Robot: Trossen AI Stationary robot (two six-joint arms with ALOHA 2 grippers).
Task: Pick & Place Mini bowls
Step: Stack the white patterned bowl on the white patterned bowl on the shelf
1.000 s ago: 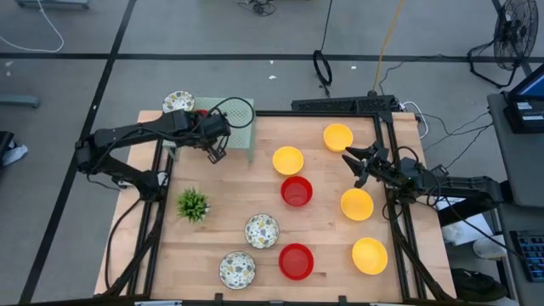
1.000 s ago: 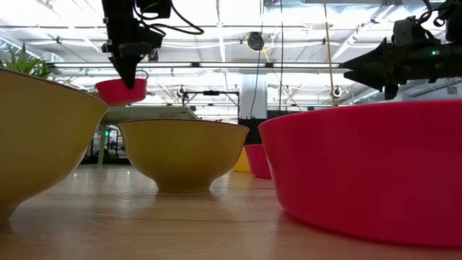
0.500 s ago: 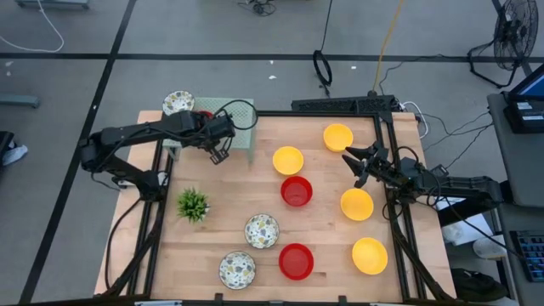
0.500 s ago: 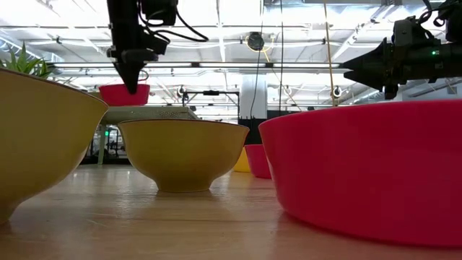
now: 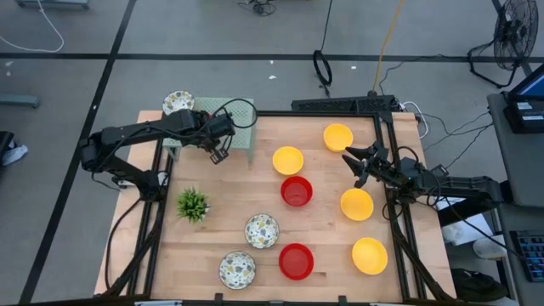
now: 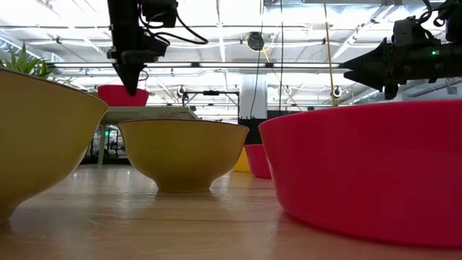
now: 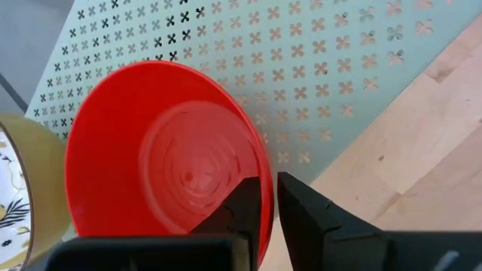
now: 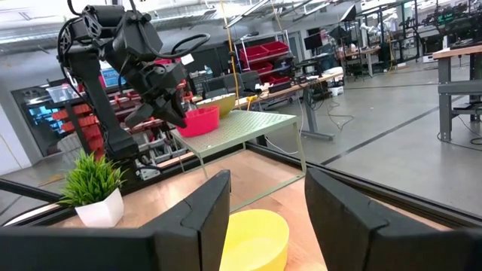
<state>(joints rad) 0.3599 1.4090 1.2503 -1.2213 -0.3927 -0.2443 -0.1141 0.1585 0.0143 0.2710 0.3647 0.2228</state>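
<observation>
In the left wrist view the left gripper [image 7: 267, 202] fills the lower middle, its fingers a sliver apart astride the rim of the red mini bowl [image 7: 162, 162], grip seemingly just loosening; the bowl sits on the pale green mesh rack [image 7: 316, 83], beside a floral bowl [image 7: 19, 196] at lower left. To place well, I judge: open fully, lift straight up, avoid tipping the rim. Far right in the high view, the right gripper [image 5: 350, 161] waits partly open, empty.
</observation>
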